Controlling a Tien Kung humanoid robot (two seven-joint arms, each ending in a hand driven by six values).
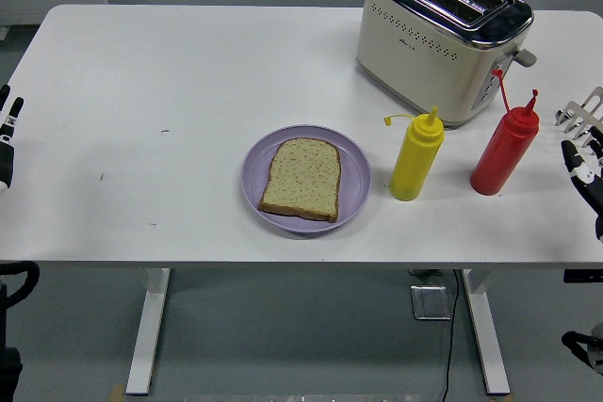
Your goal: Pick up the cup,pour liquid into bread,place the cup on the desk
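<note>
No cup shows on the table; a red squeeze bottle [504, 152] and a yellow squeeze bottle [416, 158] stand upright right of the plate. One slice of bread [301, 178] lies on a purple plate [355, 171] at the table's middle front. My right hand [586, 176] is at the picture's right edge, right of the red bottle and apart from it, its fingers spread and holding nothing; most of it is cut off. At the left edge rests my left hand [8, 136], fingers straight, far from everything.
A cream and chrome toaster [441, 38] stands behind the bottles at the back right. A metal rack [586, 110] pokes in at the right edge, just behind my right hand. Bare white table [151, 91] spreads over the left half.
</note>
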